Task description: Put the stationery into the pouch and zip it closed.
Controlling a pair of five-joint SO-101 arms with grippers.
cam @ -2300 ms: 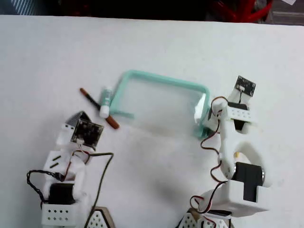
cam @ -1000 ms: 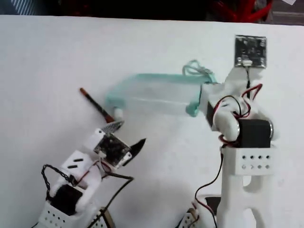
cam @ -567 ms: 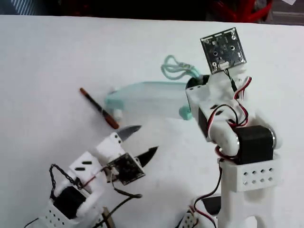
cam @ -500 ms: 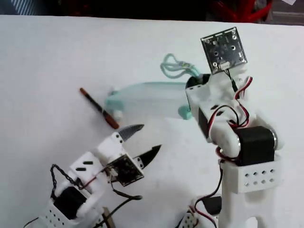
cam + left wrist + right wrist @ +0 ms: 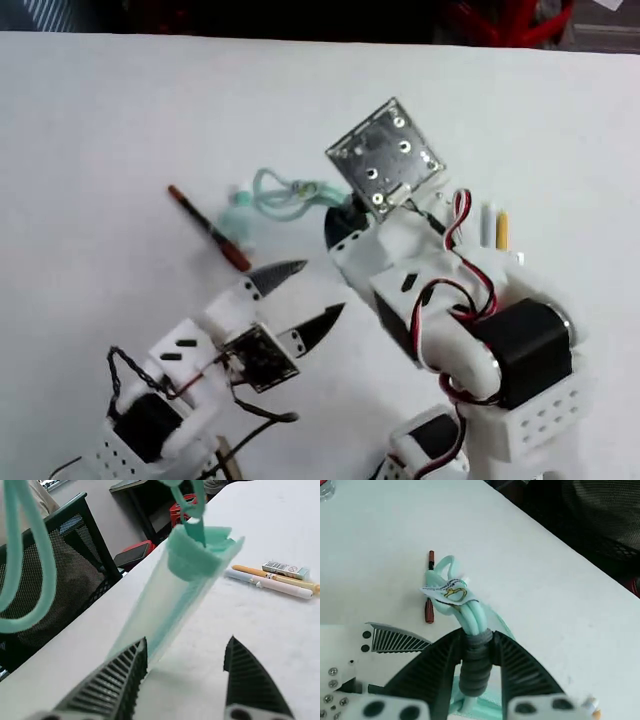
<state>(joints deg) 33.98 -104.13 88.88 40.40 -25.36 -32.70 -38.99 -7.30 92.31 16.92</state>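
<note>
Since a moment ago the right arm has swung over toward the left one, carrying the pouch (image 5: 170, 605) with it. The right claw (image 5: 477, 645) pinches the green cord (image 5: 470, 615), and the pouch hangs tilted just in front of the left claw (image 5: 185, 660), which is spread. What is inside I cannot tell. On the table (image 5: 100, 120) a brown pen (image 5: 208, 228) lies beyond the left claw, and two pens (image 5: 267, 584) lie well to the right of the pouch.
</note>
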